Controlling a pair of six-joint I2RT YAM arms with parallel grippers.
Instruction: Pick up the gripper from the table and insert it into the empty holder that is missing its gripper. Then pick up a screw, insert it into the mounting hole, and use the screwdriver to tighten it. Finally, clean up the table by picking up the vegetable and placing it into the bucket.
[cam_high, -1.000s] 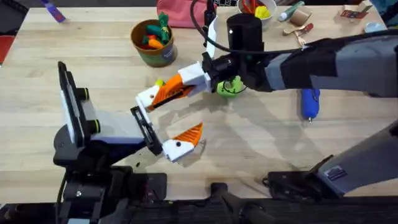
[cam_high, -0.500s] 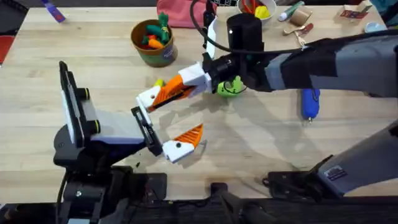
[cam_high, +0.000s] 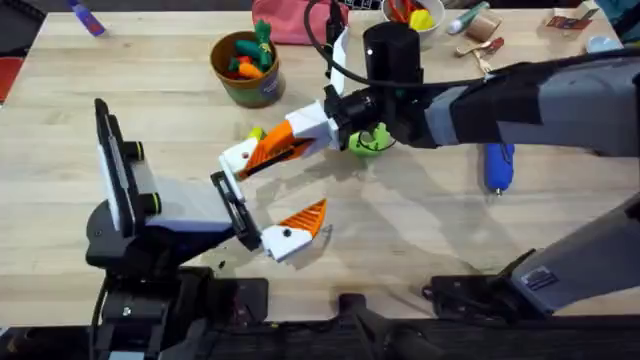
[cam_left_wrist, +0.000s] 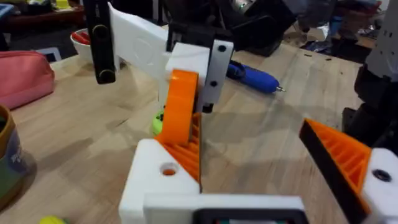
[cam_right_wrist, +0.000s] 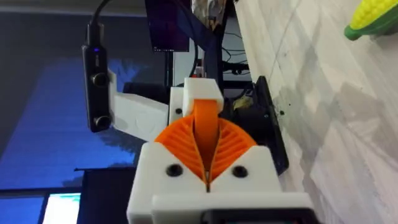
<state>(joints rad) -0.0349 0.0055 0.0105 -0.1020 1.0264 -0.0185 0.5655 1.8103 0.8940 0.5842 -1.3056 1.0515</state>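
The orange ribbed gripper (cam_high: 270, 151) (cam_left_wrist: 181, 118) (cam_right_wrist: 206, 119) is pinched in my right gripper (cam_high: 292, 139) (cam_right_wrist: 206, 163), which is shut on it. It sits in the holder (cam_high: 238, 158) (cam_left_wrist: 163, 177), the white far finger of my left gripper (cam_high: 264, 196) (cam_left_wrist: 261, 180), which stands open. The left gripper's other finger carries an orange pad (cam_high: 305, 215) (cam_left_wrist: 341, 155). The yellow-green vegetable (cam_high: 257, 133) (cam_right_wrist: 373, 18) lies just behind the holder. The blue screwdriver (cam_high: 498, 165) (cam_left_wrist: 252, 74) lies to the right. The brown bucket (cam_high: 245, 70) stands at the back and holds orange carrots.
A green round disc (cam_high: 368, 141) lies under the right arm, beside a black cylinder (cam_high: 392, 50). A pink pouch (cam_high: 285, 25), a white bowl (cam_high: 412, 15) and small items line the back edge. A blue-purple marker (cam_high: 85, 18) lies at the far left.
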